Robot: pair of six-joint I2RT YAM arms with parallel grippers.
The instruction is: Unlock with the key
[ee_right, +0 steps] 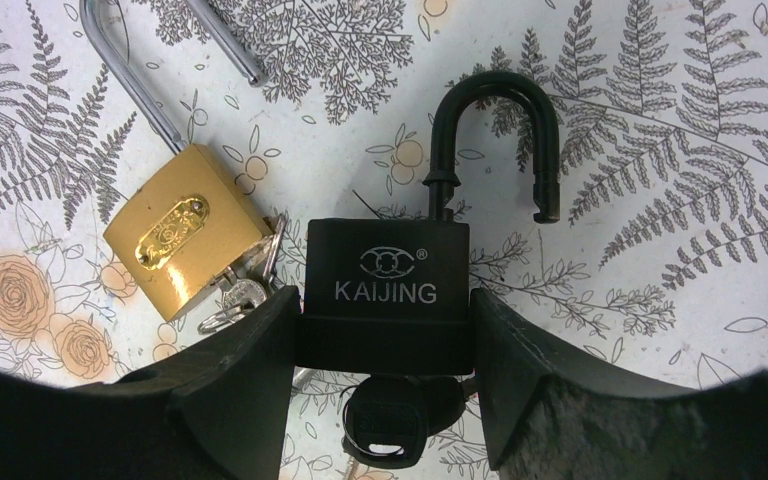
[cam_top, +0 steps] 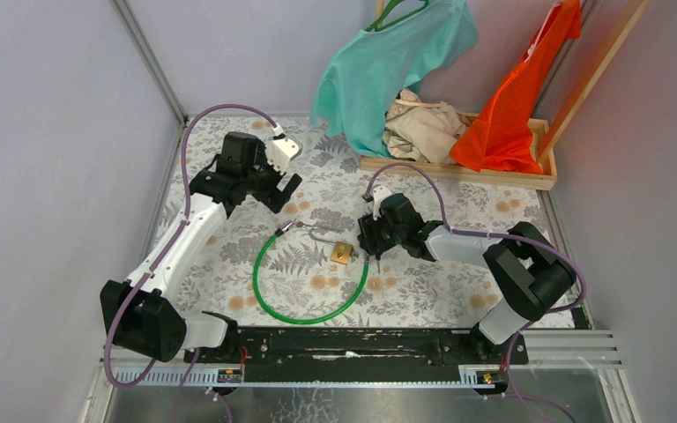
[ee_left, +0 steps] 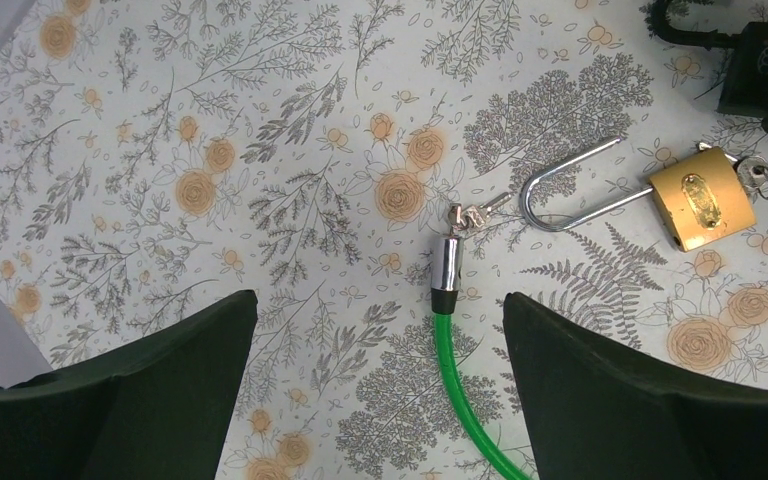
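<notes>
My right gripper (ee_right: 384,300) is shut on the body of a black KAIJING padlock (ee_right: 385,270). Its black shackle (ee_right: 495,140) stands open, one leg free of the body. A black-headed key (ee_right: 392,420) sticks out of the padlock's underside between my fingers. Just left of it lies a brass padlock (ee_right: 180,245), its long steel shackle (ee_left: 570,190) open and a small key (ee_right: 245,295) on a ring in its base. My left gripper (ee_left: 380,300) hovers open above the chrome end (ee_left: 447,262) of a green cable (cam_top: 269,300), holding nothing.
The green cable lies in a loop on the floral tablecloth (cam_top: 423,291) between the arms. A wooden tray (cam_top: 458,167) at the back right holds teal, beige and orange clothes. Walls stand close on the left and right.
</notes>
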